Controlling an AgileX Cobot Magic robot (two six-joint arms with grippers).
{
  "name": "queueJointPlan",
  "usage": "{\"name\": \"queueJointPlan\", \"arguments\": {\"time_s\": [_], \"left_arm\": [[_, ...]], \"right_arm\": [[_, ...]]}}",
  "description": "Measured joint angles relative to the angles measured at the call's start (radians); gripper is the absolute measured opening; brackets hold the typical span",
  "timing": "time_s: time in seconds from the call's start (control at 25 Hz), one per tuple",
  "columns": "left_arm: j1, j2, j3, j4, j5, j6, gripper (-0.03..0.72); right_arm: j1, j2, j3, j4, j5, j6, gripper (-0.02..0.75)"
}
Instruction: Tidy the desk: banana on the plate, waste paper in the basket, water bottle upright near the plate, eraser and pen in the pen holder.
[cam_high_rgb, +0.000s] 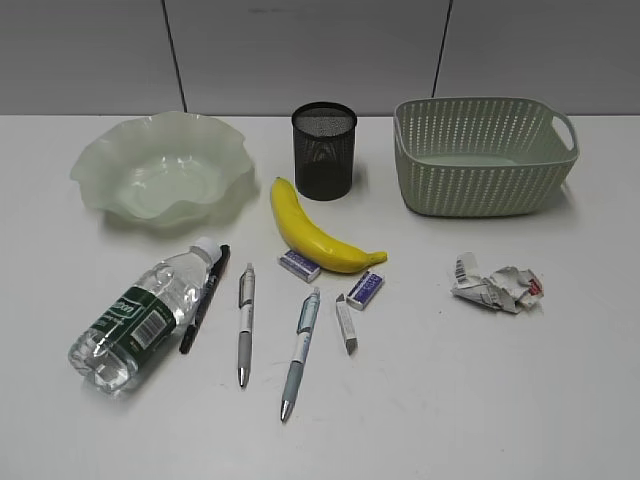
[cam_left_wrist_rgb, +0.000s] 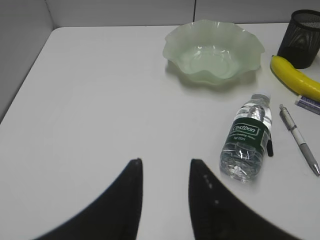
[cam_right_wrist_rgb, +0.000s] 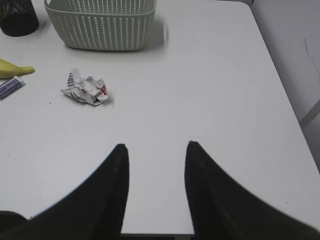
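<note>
Banana (cam_high_rgb: 318, 240) lies flat on the desk (cam_high_rgb: 480, 400), between the plate and the basket and just in front of the pen holder (cam_high_rgb: 324, 150); its dark tip points right, toward the crumpled paper. We note it is not on the plate (cam_high_rgb: 160, 175), which sits at the back left with nothing in it.

Water bottle (cam_high_rgb: 140, 315) lies on its side at front left, cap toward the plate, with a black pen (cam_high_rgb: 205, 297) touching its right flank. Two more pens, a grey one (cam_high_rgb: 245, 325) and a blue-grey one (cam_high_rgb: 300, 352), lie roughly parallel to the right of it. Three small erasers (cam_high_rgb: 365, 289) are scattered just below the banana; one of them touches its underside.

Waste paper (cam_high_rgb: 497, 286) sits alone at right, well apart from the basket (cam_high_rgb: 485, 155) behind it. We see nothing in the basket's visible interior.

Left gripper (cam_left_wrist_rgb: 165, 200) hovers over bare desk near the bottle, jaws parted, holding nothing. Right gripper (cam_right_wrist_rgb: 155, 190) hovers over bare desk at the near right edge, jaws likewise parted, nothing between them.
</note>
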Motion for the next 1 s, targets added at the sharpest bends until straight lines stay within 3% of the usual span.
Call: {"name": "queueJointPlan", "arguments": {"time_s": [1.0], "left_arm": [[0.000,0.000,0.000,0.000,-0.001,0.000,0.237]], "right_arm": [[0.000,0.000,0.000,0.000,0.000,0.000,0.312]]}}
